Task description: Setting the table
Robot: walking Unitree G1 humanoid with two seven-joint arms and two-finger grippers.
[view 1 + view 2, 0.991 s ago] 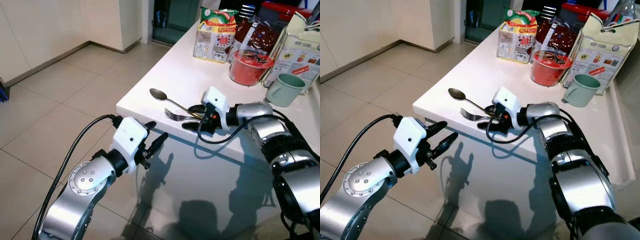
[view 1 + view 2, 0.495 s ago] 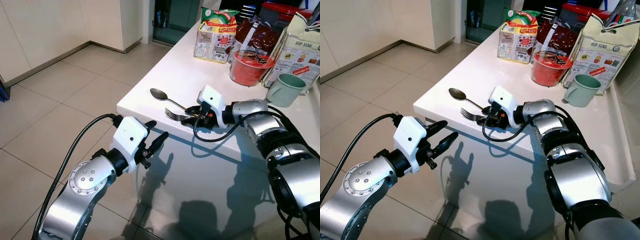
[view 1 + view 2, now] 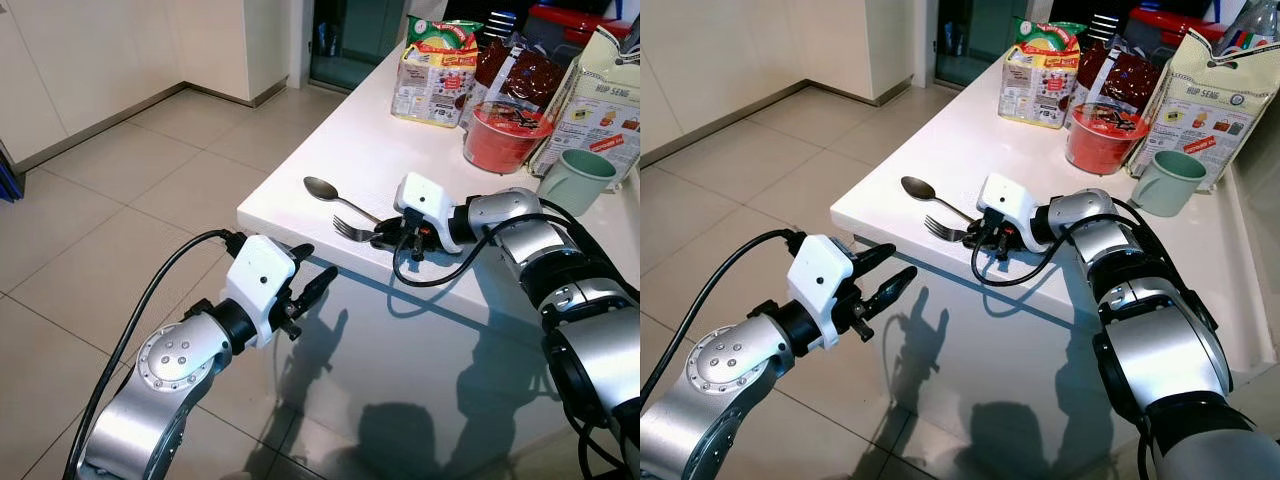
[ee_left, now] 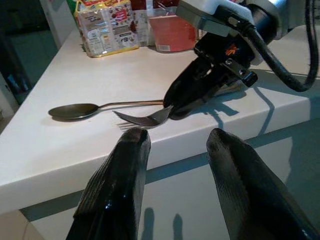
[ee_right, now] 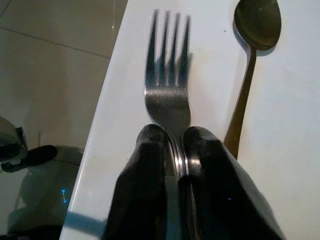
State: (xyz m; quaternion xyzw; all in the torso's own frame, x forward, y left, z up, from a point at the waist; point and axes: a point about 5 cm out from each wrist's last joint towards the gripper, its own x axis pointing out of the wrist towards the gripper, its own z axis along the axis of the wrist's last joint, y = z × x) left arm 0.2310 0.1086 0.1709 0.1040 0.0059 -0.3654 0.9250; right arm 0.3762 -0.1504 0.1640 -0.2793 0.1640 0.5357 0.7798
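A metal fork (image 5: 167, 95) lies near the front corner of the white table (image 3: 370, 150), tines toward the edge. My right gripper (image 3: 385, 235) is shut on the fork's handle, low over the tabletop. A spoon (image 3: 335, 195) rests just beyond the fork, its bowl (image 5: 257, 22) near the tines. My left gripper (image 3: 305, 290) hangs open in front of the table's edge, below the fork, its two fingers (image 4: 120, 185) empty.
At the back of the table stand a red bowl (image 3: 500, 135), a green mug (image 3: 570, 180), a snack packet (image 3: 435, 60) and a large paper bag (image 3: 605, 90). Tiled floor (image 3: 120, 200) spreads to the left of the table.
My right gripper has shifted slightly and closed its open fingers on the fork. The left arm has stayed put.
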